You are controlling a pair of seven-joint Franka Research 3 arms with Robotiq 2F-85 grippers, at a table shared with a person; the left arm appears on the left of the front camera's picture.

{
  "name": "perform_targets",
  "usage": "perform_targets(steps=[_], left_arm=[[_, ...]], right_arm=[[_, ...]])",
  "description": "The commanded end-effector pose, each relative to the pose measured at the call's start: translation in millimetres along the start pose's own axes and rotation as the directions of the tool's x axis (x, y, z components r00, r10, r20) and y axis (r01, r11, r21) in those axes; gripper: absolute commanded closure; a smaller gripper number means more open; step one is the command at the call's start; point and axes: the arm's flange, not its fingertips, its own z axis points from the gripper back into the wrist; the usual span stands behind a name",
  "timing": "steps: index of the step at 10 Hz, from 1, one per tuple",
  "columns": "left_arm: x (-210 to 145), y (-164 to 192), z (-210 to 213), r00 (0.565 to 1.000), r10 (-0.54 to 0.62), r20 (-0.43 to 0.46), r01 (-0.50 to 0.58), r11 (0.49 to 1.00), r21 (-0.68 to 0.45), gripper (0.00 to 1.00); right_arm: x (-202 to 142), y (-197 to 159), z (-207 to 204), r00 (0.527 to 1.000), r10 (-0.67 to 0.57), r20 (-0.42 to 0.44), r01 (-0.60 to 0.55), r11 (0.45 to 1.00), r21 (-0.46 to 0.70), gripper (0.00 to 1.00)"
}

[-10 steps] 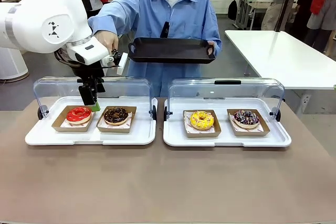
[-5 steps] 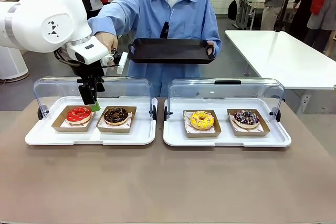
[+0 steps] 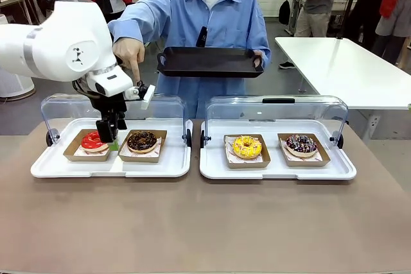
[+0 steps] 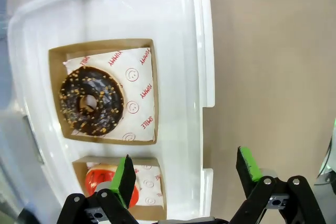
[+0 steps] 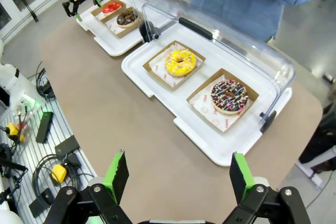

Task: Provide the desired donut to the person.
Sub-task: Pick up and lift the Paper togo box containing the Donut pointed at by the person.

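Left pincer (image 3: 109, 138) gapes at red donut (image 3: 92, 140)'s edge.

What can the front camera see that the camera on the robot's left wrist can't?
Front view, not the left wrist view: the person holding a black tray, plus the yellow donut and the sprinkled donut. Left wrist view, not the front: the red words and smiley faces printed on the paper under the chocolate donut. Both: the chocolate donut, the red donut and the robot's open left hand by the red one.
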Motion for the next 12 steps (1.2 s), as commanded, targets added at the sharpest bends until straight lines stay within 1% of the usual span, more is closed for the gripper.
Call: perform_targets(steps=[1, 3, 5, 7, 9, 12], left_arm=[[-1, 21, -14, 1.000, -0.011, -0.006, 0.011, 1.000, -0.024, 0.00], [-5, 31, -27, 1.000, 0.002, 0.008, -0.002, 0.999, -0.049, 0.00], [-6, 38, -40, 1.000, 0.000, 0.016, 0.000, 0.999, -0.051, 0.00], [-9, 47, -57, 1.000, 0.023, 0.021, -0.021, 0.997, -0.074, 0.00], [-8, 50, -69, 1.000, 0.026, 0.011, -0.025, 0.996, -0.090, 0.00], [-6, 48, -82, 1.000, 0.014, 0.008, -0.014, 0.997, -0.071, 0.00]], right_arm=[[0, -1, 0, 1.000, 0.010, 0.022, -0.010, 1.000, 0.017, 0.00], [0, -1, 0, 1.000, 0.010, 0.022, -0.010, 1.000, 0.017, 0.00], [0, -1, 0, 1.000, 0.010, 0.022, -0.010, 1.000, 0.017, 0.00], [0, -1, 0, 1.000, 0.010, 0.022, -0.010, 1.000, 0.017, 0.00], [0, -1, 0, 1.000, 0.010, 0.022, -0.010, 1.000, 0.017, 0.00], [0, -1, 0, 1.000, 0.010, 0.022, -0.010, 1.000, 0.017, 0.00]])
